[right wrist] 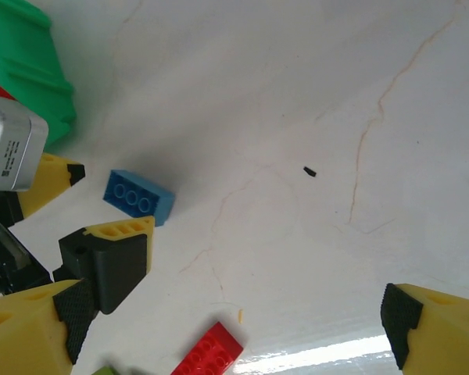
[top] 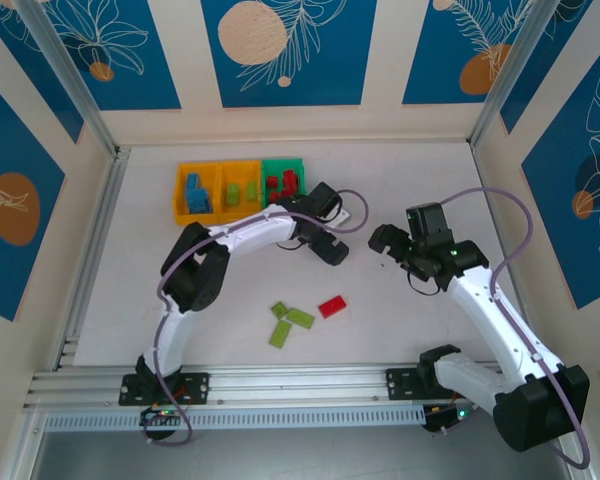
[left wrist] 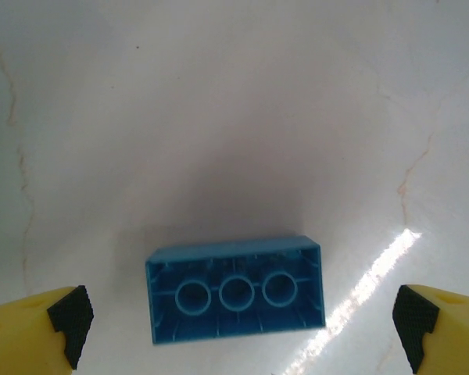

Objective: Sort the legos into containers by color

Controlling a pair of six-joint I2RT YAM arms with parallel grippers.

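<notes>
blue lego (left wrist: 234,293) glossy smooth plastic; table (left wrist: 219,117) white, shiny w/ faint veins (marble-like); pads (left wrist: 70,320) matt black.

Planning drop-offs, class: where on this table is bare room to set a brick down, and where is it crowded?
Free: table right of the green bin, beyond the right arm; also left of the left arm. Crowded: loose legos between the arms.

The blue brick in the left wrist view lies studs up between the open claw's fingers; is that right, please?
Not quite: the blue brick lies hollow underside up, with three round tubes showing, as the left wrist view shows. It does lie between the fingers of the open left claw.
</notes>
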